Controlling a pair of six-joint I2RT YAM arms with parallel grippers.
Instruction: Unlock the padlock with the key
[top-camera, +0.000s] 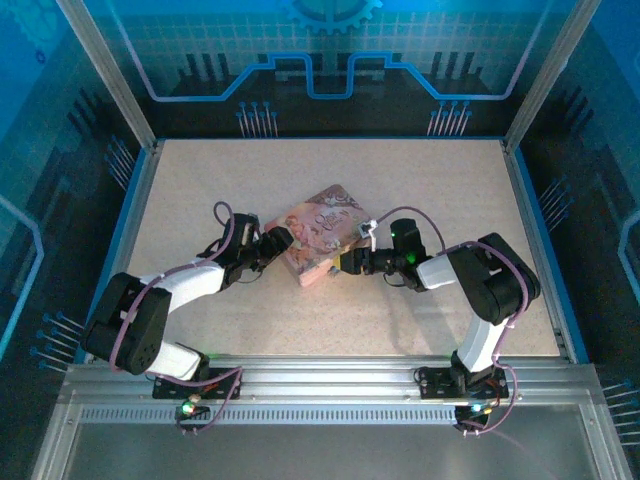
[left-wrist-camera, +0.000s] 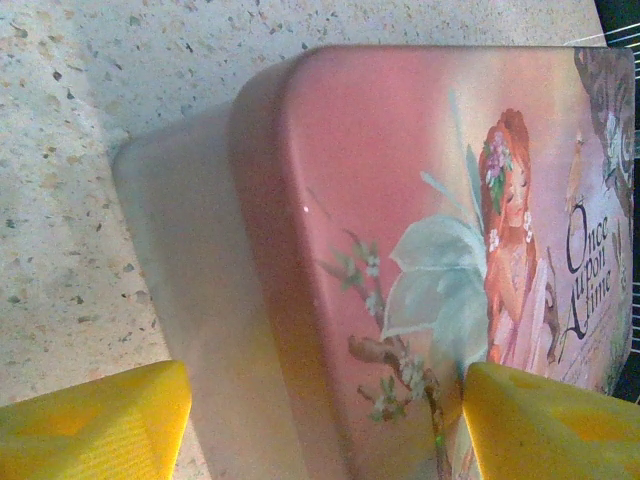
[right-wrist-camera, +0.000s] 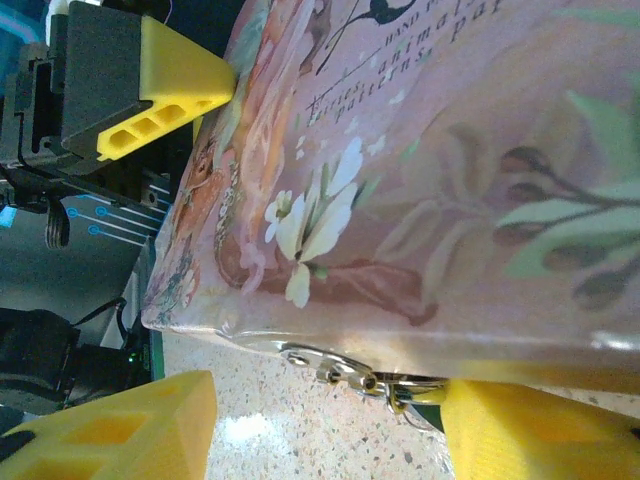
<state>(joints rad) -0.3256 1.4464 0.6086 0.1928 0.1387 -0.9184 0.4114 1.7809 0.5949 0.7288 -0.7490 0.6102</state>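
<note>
The pink illustrated tin (top-camera: 320, 236) lies slanted in the middle of the table. My left gripper (top-camera: 281, 241) clamps its left corner, and the left wrist view has that corner (left-wrist-camera: 330, 250) between the two yellow fingers (left-wrist-camera: 95, 420). My right gripper (right-wrist-camera: 320, 430) is open at the tin's front edge, its fingers either side of the silvery hasp (right-wrist-camera: 330, 365). The padlock (right-wrist-camera: 427, 415) hangs from the hasp by a thin shackle, its dark body mostly hidden behind the right finger (right-wrist-camera: 540, 430). The key is out of view.
The speckled tabletop (top-camera: 230, 180) has a raised rim (top-camera: 130, 215) and frame posts at its back corners. Both arms reach inward from the near edge and meet at the tin. In the right wrist view, the left gripper's yellow finger (right-wrist-camera: 170, 85) touches the tin's far edge.
</note>
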